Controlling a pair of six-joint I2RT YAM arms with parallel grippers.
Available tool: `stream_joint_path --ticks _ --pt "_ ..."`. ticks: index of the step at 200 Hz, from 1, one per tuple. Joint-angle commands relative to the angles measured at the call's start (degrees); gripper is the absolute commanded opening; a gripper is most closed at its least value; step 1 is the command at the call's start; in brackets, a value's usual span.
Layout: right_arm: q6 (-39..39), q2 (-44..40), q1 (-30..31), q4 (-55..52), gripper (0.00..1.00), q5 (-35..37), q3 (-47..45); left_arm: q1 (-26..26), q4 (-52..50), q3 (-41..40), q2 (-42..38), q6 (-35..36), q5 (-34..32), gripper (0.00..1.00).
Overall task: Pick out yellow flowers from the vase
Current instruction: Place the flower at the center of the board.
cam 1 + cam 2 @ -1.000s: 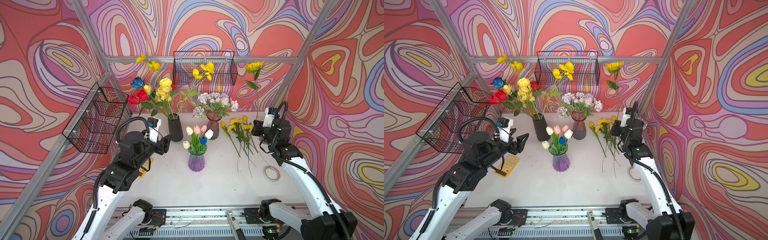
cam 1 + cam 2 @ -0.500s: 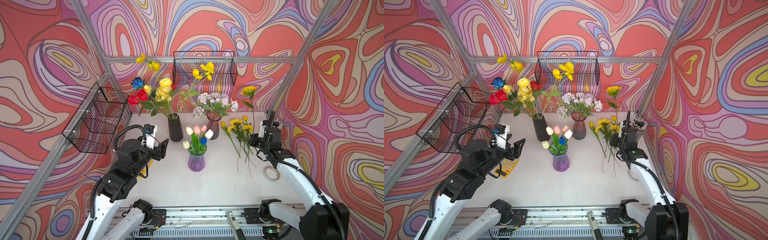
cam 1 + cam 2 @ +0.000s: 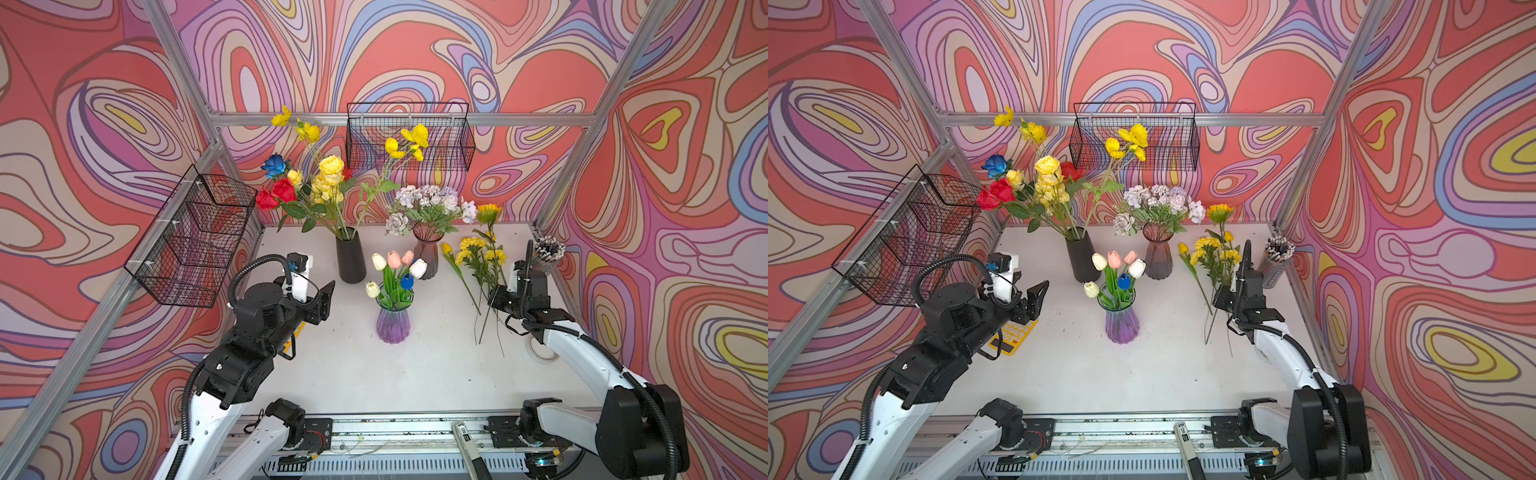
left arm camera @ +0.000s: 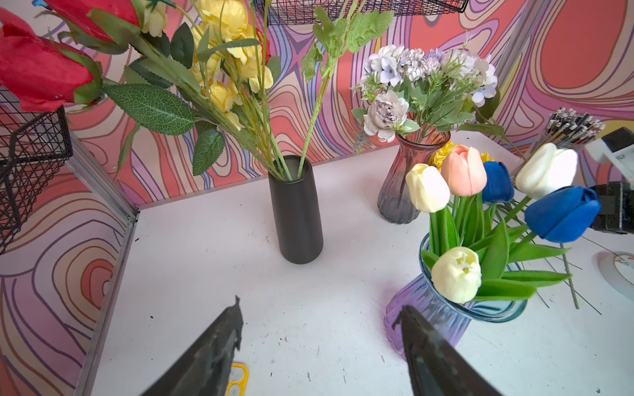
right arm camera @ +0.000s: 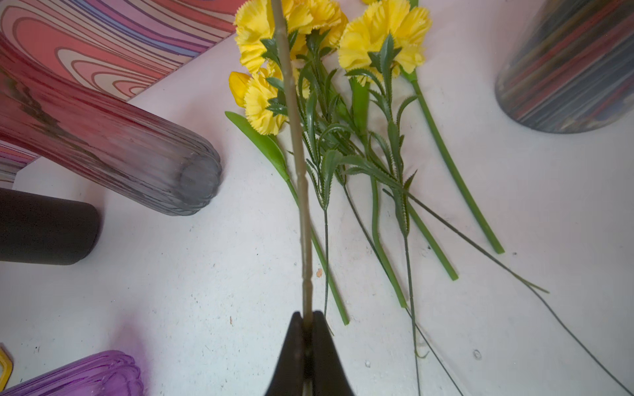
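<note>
Right gripper [image 5: 307,317] clamped on the sunflower [image 3: 489,209] stem, bloom raised over the yellow flowers [image 5: 377,44] lying near the bench's [image 3: 415,374] right edge. Left gripper [image 4: 317,313] spread wide, empty, facing the black vase [image 4: 296,212] with yellow roses [image 3: 330,166] inside.

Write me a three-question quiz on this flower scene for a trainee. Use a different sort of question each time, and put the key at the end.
1. True or false: the right tool is shut on the stem of the sunflower.
2. Which vase holds the yellow roses?
A. black vase
B. purple vase
C. pink vase
3. Fill in the blank: the left tool is ____ and holds nothing.

Key: 1 true; 2 A; 3 open.
</note>
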Motion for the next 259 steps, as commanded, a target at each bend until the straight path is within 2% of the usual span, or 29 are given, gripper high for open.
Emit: stream_joint_path --ticks 1,45,75,135,157,187,231,259 --pt "1.1 1.2 -0.2 3.0 0.00 0.3 -1.0 0.3 -0.2 -1.1 -0.4 -0.1 -1.6 0.77" --pt "3.1 3.7 -0.3 6.4 0.00 -0.2 -3.4 0.2 2.6 -3.0 -0.5 -0.5 -3.4 0.78" --pt "3.7 5.0 -0.3 7.3 0.00 -0.2 -4.5 0.3 5.6 -4.2 0.9 0.0 -2.9 0.73" --pt "3.1 4.9 -0.7 6.2 0.00 1.1 -5.1 1.8 12.2 -5.6 6.0 1.3 -1.4 0.70" --pt "2.1 4.6 -0.6 4.4 0.07 1.8 -4.2 4.0 15.0 -6.2 7.5 1.4 1.7 0.69" --pt "-0.1 2.5 -0.6 0.5 0.22 3.0 -1.7 7.1 17.7 -5.3 10.6 1.0 6.4 0.63" --pt "-3.4 -0.8 -0.7 -4.9 0.36 3.7 3.0 7.3 20.6 -1.4 16.8 5.0 15.6 0.55" --pt "-6.0 -2.7 -0.6 -7.5 0.41 3.2 6.0 7.4 20.9 3.5 23.2 7.4 17.4 0.51"
